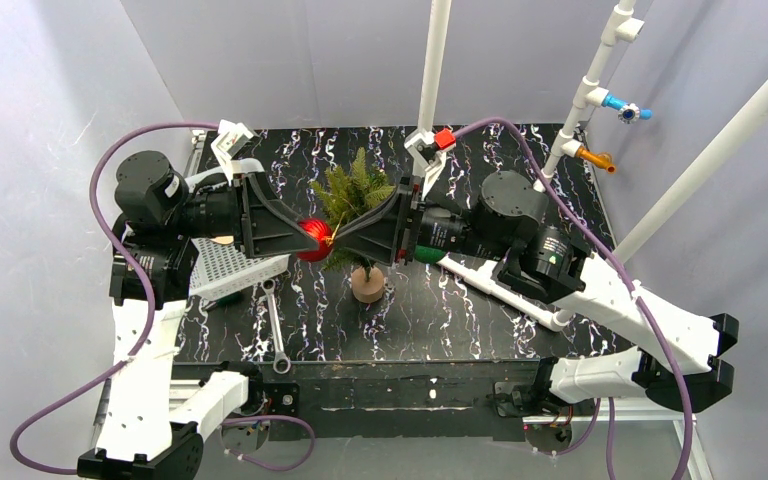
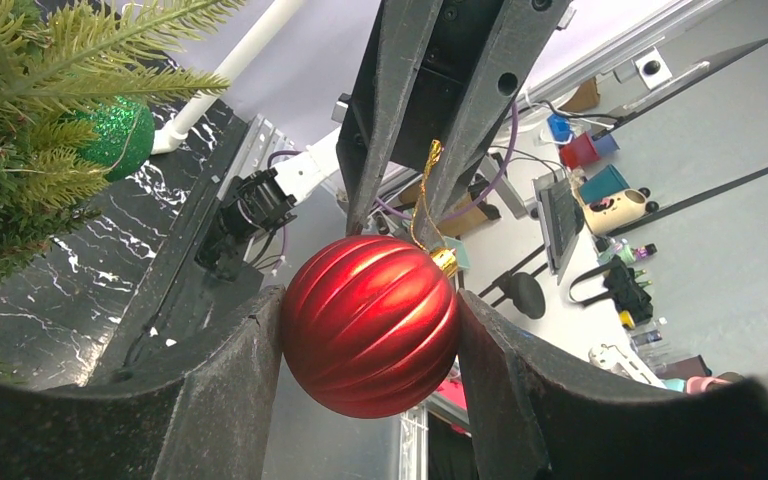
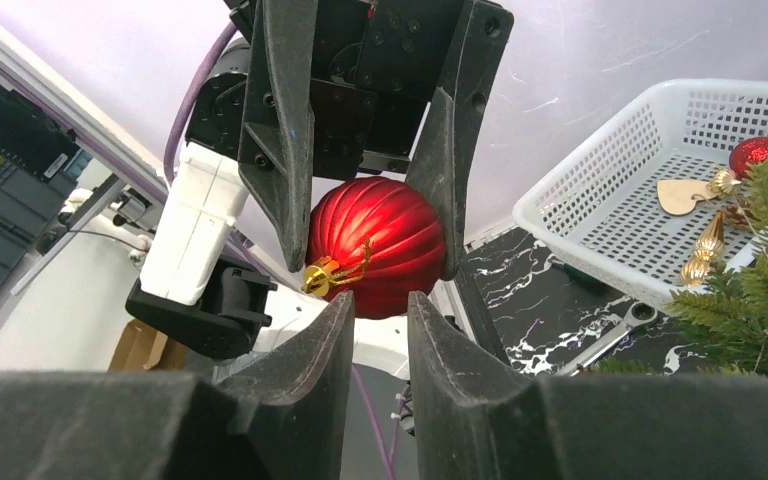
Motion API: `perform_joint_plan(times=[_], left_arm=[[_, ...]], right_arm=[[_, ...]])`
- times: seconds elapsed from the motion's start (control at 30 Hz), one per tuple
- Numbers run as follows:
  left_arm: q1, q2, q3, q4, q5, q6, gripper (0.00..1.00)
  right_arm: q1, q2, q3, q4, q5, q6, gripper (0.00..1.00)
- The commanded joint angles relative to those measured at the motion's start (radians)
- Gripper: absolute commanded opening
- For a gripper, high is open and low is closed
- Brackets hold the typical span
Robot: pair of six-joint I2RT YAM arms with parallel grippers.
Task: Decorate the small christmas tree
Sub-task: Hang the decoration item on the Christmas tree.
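Observation:
A ribbed red bauble [image 2: 370,325] with a gold cap and gold cord is clamped between the fingers of my left gripper [image 1: 305,240], just left of the small christmas tree [image 1: 353,195]. The tree stands upright on its round wooden base [image 1: 367,284]. My right gripper [image 3: 378,305] faces the bauble [image 3: 375,245] tip to tip, its jaws a little apart with nothing between them. The gold cord [image 2: 425,180] rises toward the right gripper's fingertips. A green glitter ball [image 2: 118,135] hangs among the tree's branches [image 2: 20,120].
A white basket [image 3: 580,170] left of the tree holds a red glitter ball [image 3: 757,155], a wooden heart [image 3: 682,195] and gold drops [image 3: 705,250]. A wrench [image 1: 275,325] lies on the black marbled tabletop. White pipes [image 1: 432,70] stand behind and to the right.

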Motion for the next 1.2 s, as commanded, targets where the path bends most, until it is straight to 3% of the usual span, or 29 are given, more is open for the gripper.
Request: perform_joint_plan(times=[0.0,0.6,0.83,1.17], left_arm=[[-0.002,-0.012,-0.011,0.089,0.043,-0.027,0.00],[-0.002,-0.023,-0.011,0.101,0.045,-0.039,0.00],[-0.002,-0.025,-0.009,0.101,0.045,-0.037,0.00],[-0.002,-0.030,-0.016,0.100,0.044,-0.035,0.00]], right_arm=[[0.001,-0.003,0.054,0.075,0.031,-0.022,0.33],[-0.003,0.035,0.098,0.092,0.005,-0.015,0.31],[-0.006,0.034,0.093,0.104,0.003,-0.005,0.24],[-0.008,0.016,0.083,0.117,-0.014,0.006,0.05]])
